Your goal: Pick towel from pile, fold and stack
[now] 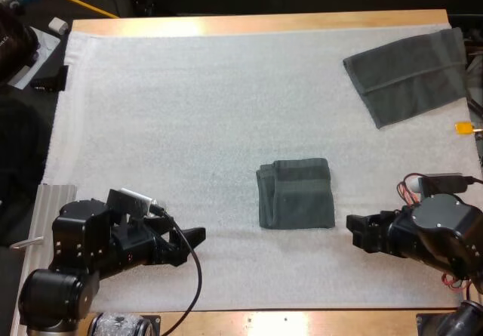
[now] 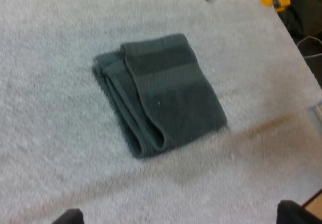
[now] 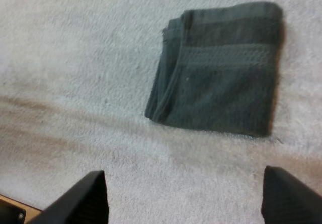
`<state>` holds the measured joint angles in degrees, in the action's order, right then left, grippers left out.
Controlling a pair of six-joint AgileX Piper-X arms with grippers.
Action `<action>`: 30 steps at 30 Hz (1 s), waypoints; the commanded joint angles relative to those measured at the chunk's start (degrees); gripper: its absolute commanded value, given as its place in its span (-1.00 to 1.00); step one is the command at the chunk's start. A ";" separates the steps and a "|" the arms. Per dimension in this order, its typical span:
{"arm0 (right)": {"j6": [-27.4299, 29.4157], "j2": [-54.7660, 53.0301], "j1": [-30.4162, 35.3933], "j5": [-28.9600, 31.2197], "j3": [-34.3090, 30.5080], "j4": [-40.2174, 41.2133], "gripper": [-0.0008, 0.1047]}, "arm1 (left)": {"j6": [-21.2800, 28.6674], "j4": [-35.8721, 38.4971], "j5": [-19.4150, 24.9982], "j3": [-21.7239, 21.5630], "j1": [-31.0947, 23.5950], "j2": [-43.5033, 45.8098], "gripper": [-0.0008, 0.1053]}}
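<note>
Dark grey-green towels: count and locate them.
2. The folded dark grey-green towel lies midway on the white mat; the flat towel lies at its far right corner. None seems hidden.

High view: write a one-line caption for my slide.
Folded towel lies between both arms' open jaws, neither touching it; a second towel lies flat at the mat's far right.

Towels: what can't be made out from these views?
Folded towel: underside and inner layers, hidden by its own top fold in all views.
Far towel: the left wrist view's edge cuts off all but a corner; in the high view, it is unclear whether it is one layer.
</note>
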<state>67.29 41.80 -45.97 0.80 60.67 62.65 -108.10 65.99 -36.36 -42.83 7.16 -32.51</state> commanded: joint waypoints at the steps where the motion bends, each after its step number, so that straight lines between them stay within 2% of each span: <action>1: -0.55 -1.52 0.02 1.54 0.16 2.00 0.20 | -1.53 -3.47 0.02 -0.10 0.24 -1.46 0.37; 8: -0.09 -1.13 0.05 3.12 0.38 1.06 0.21 | -1.64 -4.82 0.41 -0.12 0.17 -4.09 0.36; 16: 0.15 -1.24 0.01 5.30 0.40 1.72 0.22 | -2.69 -9.42 -1.22 -0.15 1.40 -13.93 0.36; 20: 0.33 -1.49 0.06 5.95 0.40 2.09 0.25 | -4.23 -13.86 -1.74 -0.11 5.11 -19.87 0.36; 27: 0.42 -1.61 0.12 6.82 0.39 2.85 0.26 | -9.83 -24.34 -0.86 -0.01 12.11 -30.91 0.37; 29: 0.38 -1.27 0.04 6.38 0.24 1.86 0.25 | -7.47 -22.19 -0.50 -0.22 11.66 -29.61 0.36; 30: 0.41 -1.32 0.02 6.39 0.21 1.60 0.25 | -8.28 -24.85 0.69 -0.22 14.25 -32.75 0.36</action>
<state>67.19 40.79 -45.97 7.05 60.67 64.73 -117.08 42.70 -37.32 -42.83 19.31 -64.07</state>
